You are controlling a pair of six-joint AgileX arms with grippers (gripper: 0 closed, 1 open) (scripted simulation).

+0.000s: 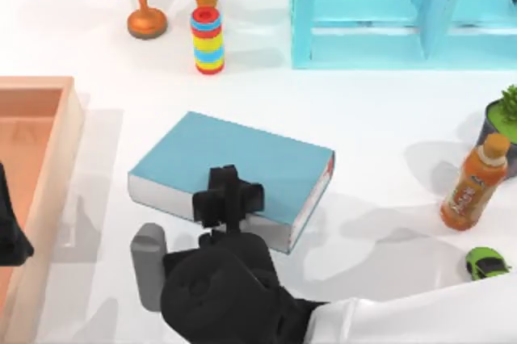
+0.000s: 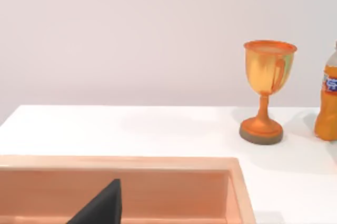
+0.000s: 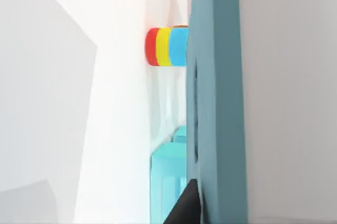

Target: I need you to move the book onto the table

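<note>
I am gripping the near long edge of the book with my right gripper, fingers pinched onto its cover. The book is lying flat on the table, between the wooden box and the orange bottle. My left gripper is sitting parked over the box.

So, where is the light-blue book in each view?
Top view: the book is in the middle, the right pincer clamped on its near edge.
Right wrist view: the book is the blue slab down the middle.
Left wrist view: the left pincer, parked, faces the wooden box and goblet.
Shared landmark: the striped ring stack, top and right wrist.
</note>
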